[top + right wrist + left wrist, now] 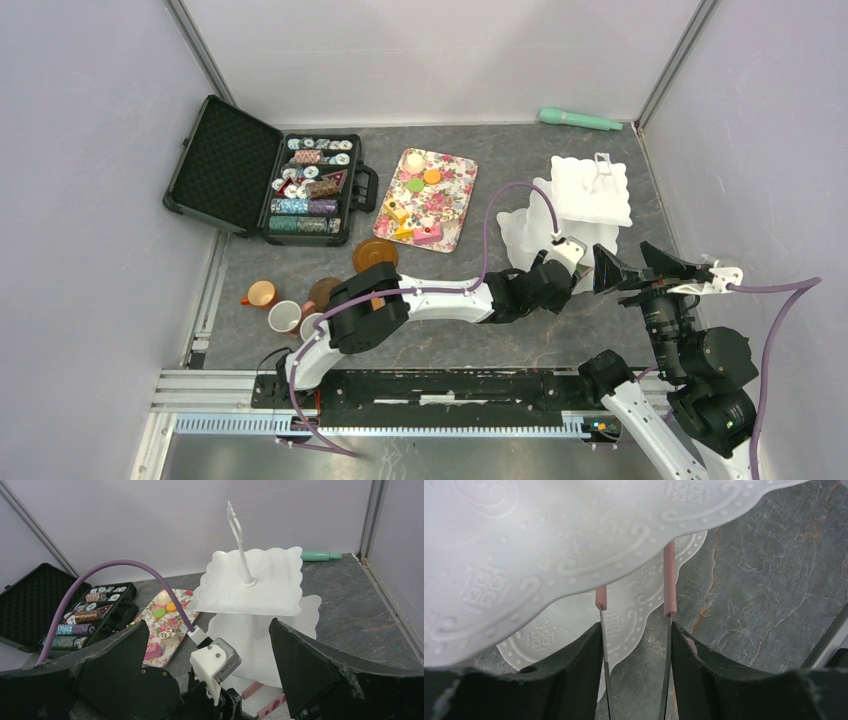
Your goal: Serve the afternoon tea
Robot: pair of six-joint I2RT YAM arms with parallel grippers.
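Observation:
The white scallop-edged three-tier stand (590, 195) stands at the back right; it also shows in the right wrist view (250, 575). My left gripper (580, 272) reaches under its lower tiers (549, 545). The jaws stand apart, with thin pink-tipped strips on their inner faces and the edge of a lower tier and bare table showing between them (635, 592). My right gripper (630, 268) is wide open and empty just right of it, facing the stand (207, 622). Small toy pastries (415, 190) lie on the floral tray. Three mugs (285, 315) and two brown saucers (375, 253) sit at the front left.
An open black case of poker chips (300, 185) lies at the back left. The floral tray (455, 205) lies between the case and the stand. A green tool (580, 120) lies by the back wall. Walls close in on both sides.

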